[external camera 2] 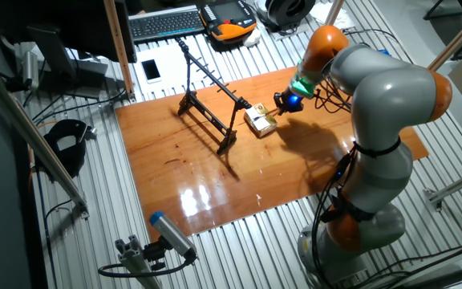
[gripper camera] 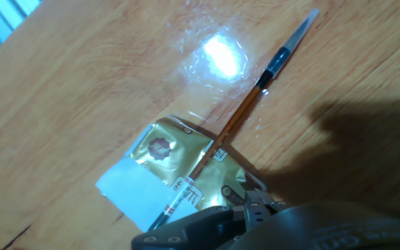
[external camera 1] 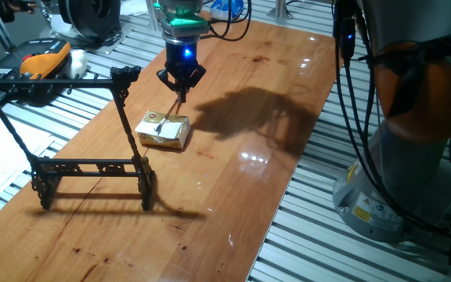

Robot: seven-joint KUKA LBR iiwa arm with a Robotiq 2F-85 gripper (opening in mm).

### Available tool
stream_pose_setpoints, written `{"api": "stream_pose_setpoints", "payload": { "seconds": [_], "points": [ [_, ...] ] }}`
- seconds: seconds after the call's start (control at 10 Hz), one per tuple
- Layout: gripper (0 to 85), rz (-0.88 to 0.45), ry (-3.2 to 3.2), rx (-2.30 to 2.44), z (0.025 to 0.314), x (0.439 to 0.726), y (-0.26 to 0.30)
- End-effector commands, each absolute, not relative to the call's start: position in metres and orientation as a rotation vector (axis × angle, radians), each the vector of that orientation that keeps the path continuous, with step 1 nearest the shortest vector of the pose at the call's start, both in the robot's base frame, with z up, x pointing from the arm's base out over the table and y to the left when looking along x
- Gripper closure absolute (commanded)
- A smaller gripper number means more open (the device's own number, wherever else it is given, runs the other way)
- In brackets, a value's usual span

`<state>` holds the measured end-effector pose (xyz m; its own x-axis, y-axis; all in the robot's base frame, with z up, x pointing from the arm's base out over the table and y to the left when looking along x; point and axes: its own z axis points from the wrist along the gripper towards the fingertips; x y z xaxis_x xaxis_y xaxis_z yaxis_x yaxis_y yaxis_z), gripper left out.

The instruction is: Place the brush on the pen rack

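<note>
Three views up, all consistent. Gripper (external camera 1: 182, 83) sits just above the yellowish block (external camera 1: 164, 130) on the wooden table (external camera 1: 233, 180), fingers pointing down. I see the brush (external camera 1: 177, 104) lying across the block's top face, tilted.

Hand view: brush (gripper camera: 238, 121) lies diagonally across frame, brown shaft over the gold-wrapped block (gripper camera: 169, 173), a dark band and a pale end toward upper right over bare table (gripper camera: 61, 83). Near end passes a white label on the wrapper and disappears under the gripper body at bottom edge. Fingertips themselves aren't visible here, so I can't tell the jaw gap directly; from the fixed view the fingers look closed, with the brush below them.

Pen rack (external camera 1: 92, 168) stands upright on the table to the side of the block, well apart from the gripper, black frame with a low base rail and slanted uprights. Brush is not on it.

Other fixed view: gripper (external camera 2: 281, 101) beside the block (external camera 2: 260, 121), rack (external camera 2: 211, 108) just beyond the block, arm (external camera 2: 383, 104) arching over the table's near edge.
</note>
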<state>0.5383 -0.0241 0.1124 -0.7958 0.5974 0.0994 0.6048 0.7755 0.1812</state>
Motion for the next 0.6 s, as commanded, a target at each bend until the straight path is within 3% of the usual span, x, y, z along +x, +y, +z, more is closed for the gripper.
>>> {"api": "stream_pose_setpoints", "payload": {
  "seconds": [0.0,0.5],
  "points": [
    [85.0,-0.316,-2.925,-0.998,0.1105,0.5377,-0.0247],
    [85.0,-0.276,-2.903,-1.0,0.1034,0.5326,-0.03]
  ]
}}
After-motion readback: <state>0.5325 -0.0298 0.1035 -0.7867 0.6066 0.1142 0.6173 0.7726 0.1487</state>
